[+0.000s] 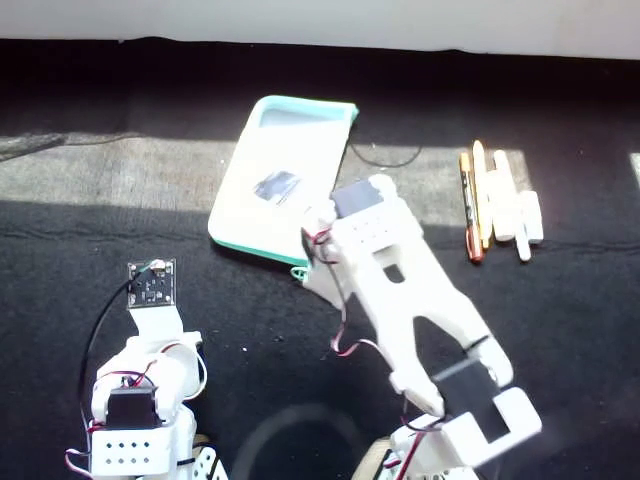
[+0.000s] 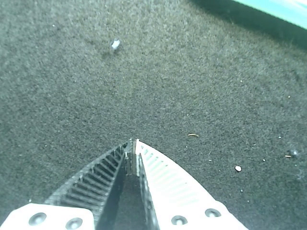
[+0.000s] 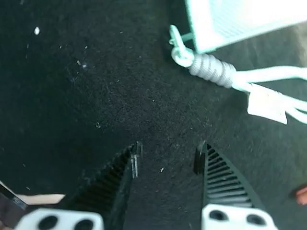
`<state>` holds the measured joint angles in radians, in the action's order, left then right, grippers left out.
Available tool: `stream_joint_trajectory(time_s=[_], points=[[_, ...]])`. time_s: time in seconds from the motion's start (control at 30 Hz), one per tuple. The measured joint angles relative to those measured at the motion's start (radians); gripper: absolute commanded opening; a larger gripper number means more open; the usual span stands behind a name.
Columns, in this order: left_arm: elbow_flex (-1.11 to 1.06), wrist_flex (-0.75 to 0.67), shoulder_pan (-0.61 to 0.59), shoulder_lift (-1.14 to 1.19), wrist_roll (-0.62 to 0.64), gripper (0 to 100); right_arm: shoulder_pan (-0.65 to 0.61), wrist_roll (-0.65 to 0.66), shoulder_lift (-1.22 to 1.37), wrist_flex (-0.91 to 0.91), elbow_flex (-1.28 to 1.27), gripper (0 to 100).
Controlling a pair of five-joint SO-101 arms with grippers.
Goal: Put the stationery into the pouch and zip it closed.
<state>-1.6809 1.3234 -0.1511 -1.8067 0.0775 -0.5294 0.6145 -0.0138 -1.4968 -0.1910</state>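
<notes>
A white pouch (image 1: 280, 180) with teal trim lies flat at mid-table. Its zipper pull (image 3: 178, 45) sticks out of the near corner (image 3: 230, 24), with a grey-wrapped white cord (image 3: 211, 69) and a white tag (image 3: 266, 103) tied to it. My right arm (image 1: 385, 240) stretches to that corner. My right gripper (image 3: 168, 155) hangs open over bare cloth, a short way from the pull and holding nothing. Several pens and markers (image 1: 495, 205) lie side by side to the pouch's right. My left gripper (image 2: 132, 143) is shut and empty just above the cloth, with the pouch's teal edge (image 2: 278, 9) farther off.
Black cloth (image 1: 250, 330) covers the table, with a sunlit band across the pouch and pens. A thin dark cable (image 1: 385, 160) loops between pouch and pens. My left arm (image 1: 140, 400) sits folded at the near left. Small white specks (image 2: 115, 44) dot the cloth.
</notes>
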Motion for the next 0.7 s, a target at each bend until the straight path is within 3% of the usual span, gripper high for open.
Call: stream_joint_trajectory(time_s=[0.1, 0.23, 0.7], points=[[0.000, 0.000, 0.000, 0.000, 0.000, 1, -0.005, 0.150, 0.034, 0.015, 0.038, 23.8], [0.000, 0.000, 0.000, 0.000, 0.000, 1, -0.005, 0.184, 0.072, 0.026, 0.094, 34.4], [0.000, 0.000, 0.000, 0.000, 0.000, 1, -0.068, 0.193, 0.359, 0.112, 0.130, 31.7]])
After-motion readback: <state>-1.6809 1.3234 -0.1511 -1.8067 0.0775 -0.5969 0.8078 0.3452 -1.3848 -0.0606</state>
